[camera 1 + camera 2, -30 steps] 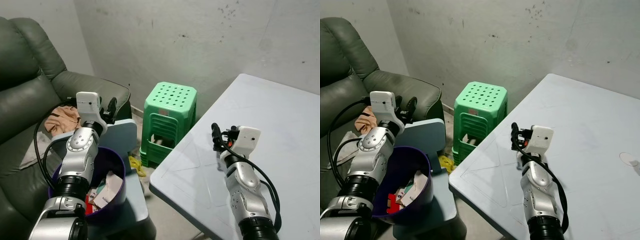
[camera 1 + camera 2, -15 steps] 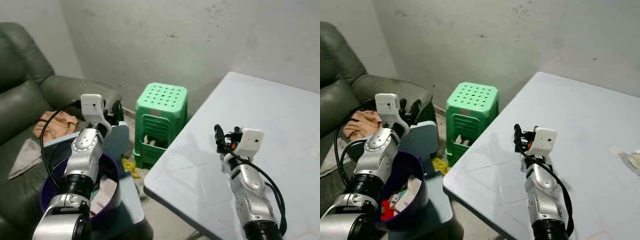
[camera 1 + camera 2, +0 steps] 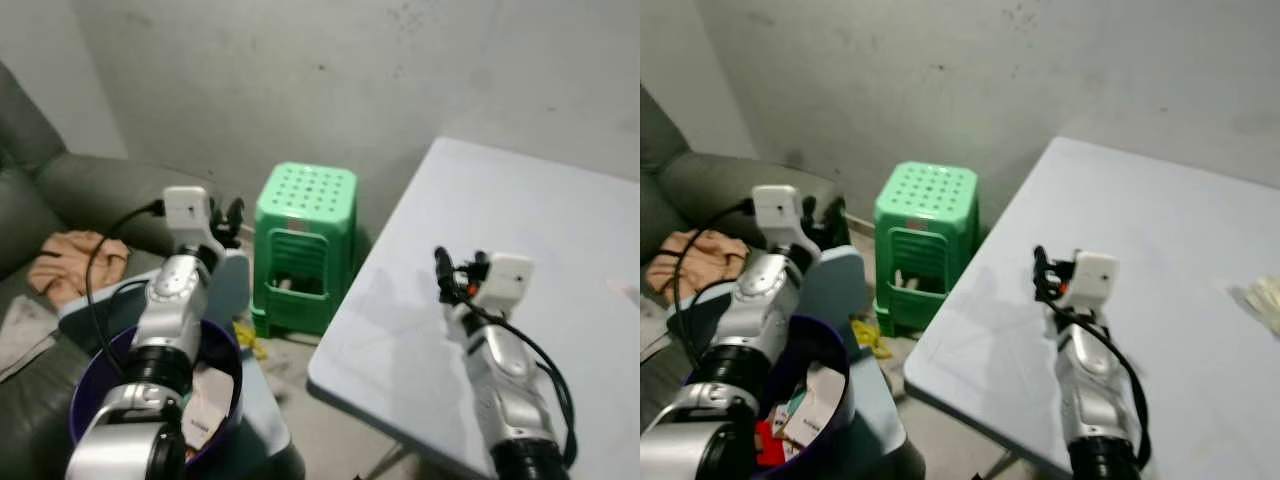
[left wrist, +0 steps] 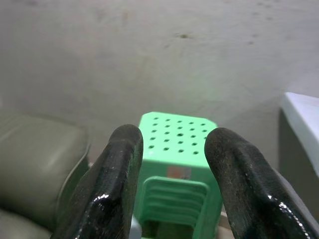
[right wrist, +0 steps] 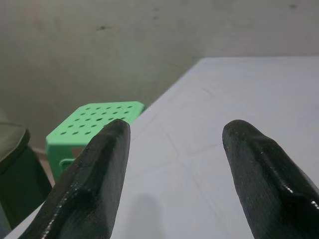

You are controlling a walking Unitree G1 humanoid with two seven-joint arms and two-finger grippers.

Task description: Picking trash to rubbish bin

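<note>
While right pincer (image 3: 1040, 272) gapes — trash (image 3: 1265, 298) lies well apart.

A green plastic stool (image 3: 303, 243) with a perforated top stands on the floor against the stained grey wall (image 3: 330, 70), between the dark green sofa (image 3: 70, 190) and the near corner of the pale blue-white table (image 3: 520, 260). It sits just beside the table's left edge, apart from it. A crumpled tan cloth (image 3: 72, 262) lies on the sofa seat, with a pale sheet (image 3: 18, 330) at the seat's front edge. A blue chair or small stand (image 3: 840, 285) (its exact form is hard to make out) stands in front of the sofa, and a small yellow scrap (image 3: 870, 338) lies on the floor between it and the stool.
</note>
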